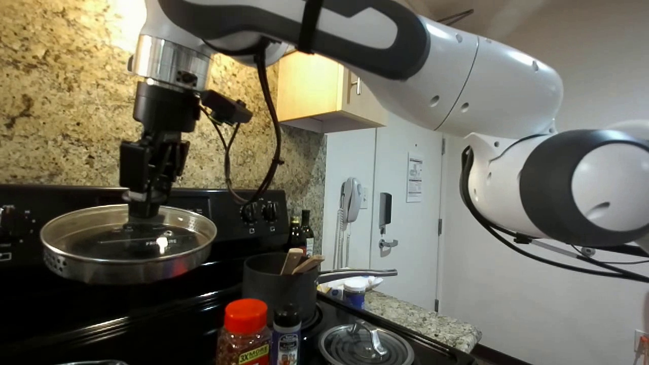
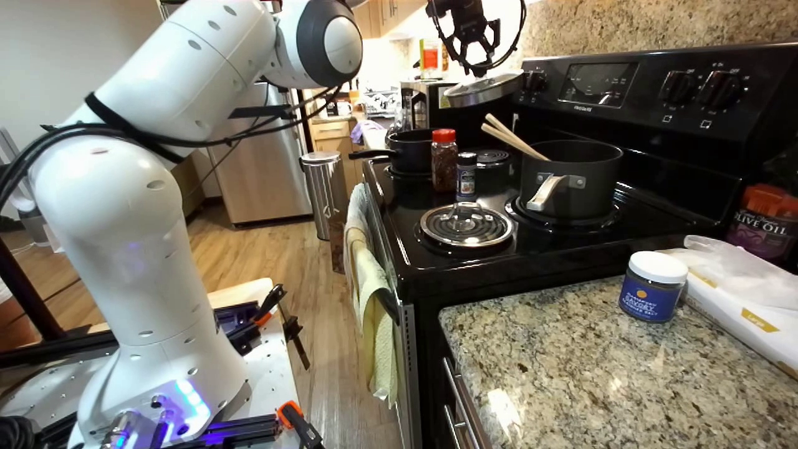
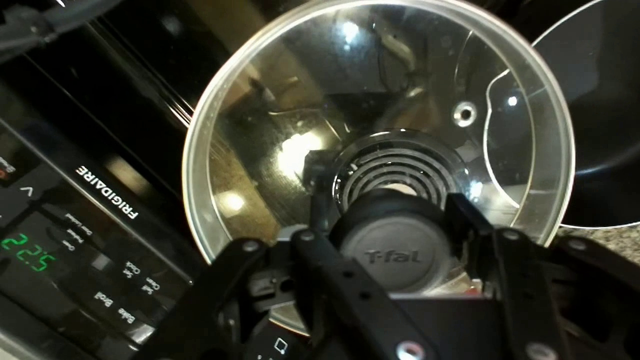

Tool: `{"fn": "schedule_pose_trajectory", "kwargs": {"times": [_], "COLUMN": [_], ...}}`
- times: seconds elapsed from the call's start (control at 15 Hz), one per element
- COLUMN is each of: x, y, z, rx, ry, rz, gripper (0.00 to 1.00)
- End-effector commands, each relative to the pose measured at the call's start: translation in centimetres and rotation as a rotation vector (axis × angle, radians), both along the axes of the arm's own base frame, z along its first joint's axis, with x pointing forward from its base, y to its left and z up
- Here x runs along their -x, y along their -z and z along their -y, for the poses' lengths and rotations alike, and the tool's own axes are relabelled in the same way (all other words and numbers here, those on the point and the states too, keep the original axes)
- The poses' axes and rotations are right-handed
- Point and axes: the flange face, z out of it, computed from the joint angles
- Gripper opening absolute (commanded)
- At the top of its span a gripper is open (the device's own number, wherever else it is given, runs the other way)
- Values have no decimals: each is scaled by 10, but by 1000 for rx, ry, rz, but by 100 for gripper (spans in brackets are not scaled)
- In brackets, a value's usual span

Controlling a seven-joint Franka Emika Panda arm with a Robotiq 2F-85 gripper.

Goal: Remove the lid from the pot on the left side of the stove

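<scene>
Low in the wrist view, my fingers [image 3: 469, 218] clamp the knob [image 3: 394, 256] of the lid [image 3: 377, 112], aloft over the stove [image 2: 402, 217]; that round knob might twist free, dropping the lid.

A white-and-grey Franka Panda arm [image 2: 206, 72] rises from its base [image 2: 153, 368], bends at the elbow [image 2: 330, 43] and stretches outward, high up. The silver-ringed wrist [image 1: 172, 61] points down at a slight tilt. Beneath it, the black Robotiq gripper [image 3: 392, 215] hangs, its two fingers [image 3: 465, 216] clamped in a grip.
</scene>
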Motion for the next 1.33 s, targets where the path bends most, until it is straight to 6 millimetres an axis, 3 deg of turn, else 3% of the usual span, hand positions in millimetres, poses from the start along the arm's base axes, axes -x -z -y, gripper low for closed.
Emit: {"fn": "schedule_pose_trajectory", "kwargs": {"times": [0.0, 0.07, 0.13, 0.33, 0.4, 1.07, 1.27], "x": [-8, -7, -8, -10, -11, -47, -54], "y": [-11, 0, 1, 9, 12, 61, 79], "z": [23, 16, 20, 18, 18, 54, 56], "rx": [-45, -9, -8, -4, -10, -98, -100], "ry": [73, 39, 46, 44, 45, 93, 94], "rz": [37, 7, 4, -6, -10, -27, -39], "gripper": [34, 34, 59, 59, 34, 34, 34]}}
